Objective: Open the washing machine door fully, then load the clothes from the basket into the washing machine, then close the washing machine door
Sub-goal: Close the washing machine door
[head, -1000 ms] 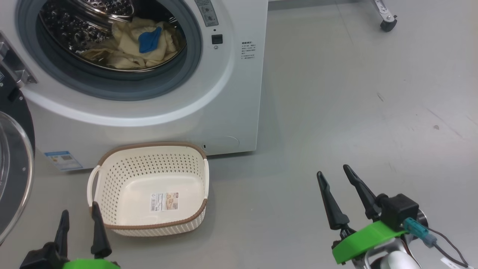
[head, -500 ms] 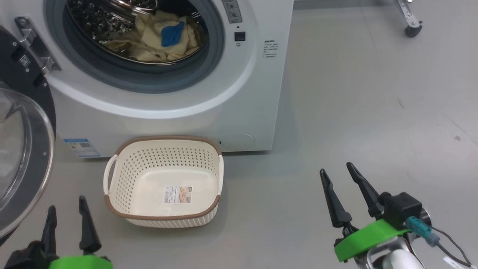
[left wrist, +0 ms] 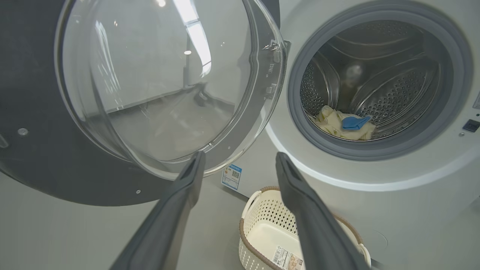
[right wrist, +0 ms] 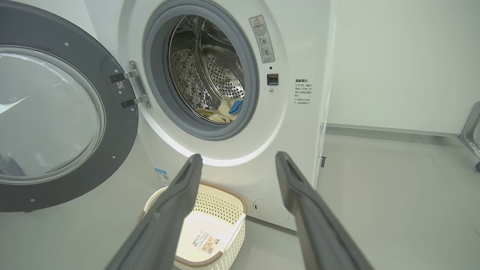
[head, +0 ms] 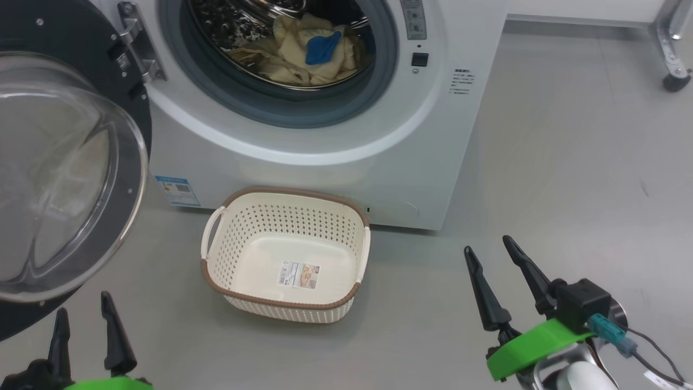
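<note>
The white washing machine [head: 303,157] stands ahead with its round black-rimmed glass door [head: 59,168] swung wide open to the left. Pale yellow clothes with a blue patch [head: 311,51] lie inside the metal drum, also seen as clothes [left wrist: 347,125] and clothes [right wrist: 227,110]. The cream perforated basket [head: 287,254] sits on the floor before the machine, holding nothing but its label. My left gripper [head: 84,306] is open at the lower left, just below the door. My right gripper [head: 490,244] is open at the lower right, well clear of the basket.
Grey floor [head: 568,162] stretches to the right of the machine. A metal leg with a caster wheel [head: 674,81] stands at the far right. A blue sticker [head: 176,189] marks the machine's lower left corner.
The head camera has swung left, so machine, basket and door sit further right in view. The left gripper shows slightly lower. Both grippers stay open; the clothes and basket have not moved.
</note>
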`<state>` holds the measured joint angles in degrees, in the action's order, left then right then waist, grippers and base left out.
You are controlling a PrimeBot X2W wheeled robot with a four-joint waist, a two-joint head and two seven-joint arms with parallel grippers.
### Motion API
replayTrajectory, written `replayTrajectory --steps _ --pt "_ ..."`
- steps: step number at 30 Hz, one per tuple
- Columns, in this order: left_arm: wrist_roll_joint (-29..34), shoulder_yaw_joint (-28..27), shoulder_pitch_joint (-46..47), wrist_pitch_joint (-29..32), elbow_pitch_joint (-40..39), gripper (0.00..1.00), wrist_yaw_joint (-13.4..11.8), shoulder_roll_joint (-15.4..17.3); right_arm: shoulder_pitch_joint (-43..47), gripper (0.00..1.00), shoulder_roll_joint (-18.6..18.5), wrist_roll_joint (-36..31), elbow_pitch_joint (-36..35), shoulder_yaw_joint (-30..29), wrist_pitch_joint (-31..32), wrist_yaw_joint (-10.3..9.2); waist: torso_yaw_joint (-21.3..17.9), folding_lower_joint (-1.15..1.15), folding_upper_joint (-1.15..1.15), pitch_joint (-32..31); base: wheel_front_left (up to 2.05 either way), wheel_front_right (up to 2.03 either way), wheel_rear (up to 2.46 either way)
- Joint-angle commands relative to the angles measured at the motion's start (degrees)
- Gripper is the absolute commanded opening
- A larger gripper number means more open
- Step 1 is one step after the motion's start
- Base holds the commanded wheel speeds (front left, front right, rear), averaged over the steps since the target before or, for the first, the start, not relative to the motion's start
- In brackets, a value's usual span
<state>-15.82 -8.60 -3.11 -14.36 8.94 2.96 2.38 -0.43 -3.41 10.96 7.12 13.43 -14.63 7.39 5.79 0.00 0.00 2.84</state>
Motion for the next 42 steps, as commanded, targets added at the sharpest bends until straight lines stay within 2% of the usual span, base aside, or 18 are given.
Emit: replayTrajectory --steps 1,19,42 --pt "-0.5 -1.6 1.0 -0.6 -2.4 1.00 -0.3 0.5 -3.0 1.00 -0.8 -0.4 -1.9 1.3 -0.4 0.10 2.0 0.00 0.00 -0.2 0.00 0.00 0.00" --pt "-1.5 -0.6 -0.6 -0.6 -4.3 1.00 -2.7 0.5 -4.4 1.00 -2.4 -0.5 -1.6 2.7 -0.4 0.10 12.7 0.00 0.00 -0.8 0.00 0.00 0.00" --pt "-2.8 -1.7 -1.7 -0.6 -5.3 1.00 -4.1 0.5 -3.8 1.00 -2.4 -0.5 -1.7 3.1 -0.4 0.10 17.7 0.00 0.00 -1.2 0.00 0.00 0.00"
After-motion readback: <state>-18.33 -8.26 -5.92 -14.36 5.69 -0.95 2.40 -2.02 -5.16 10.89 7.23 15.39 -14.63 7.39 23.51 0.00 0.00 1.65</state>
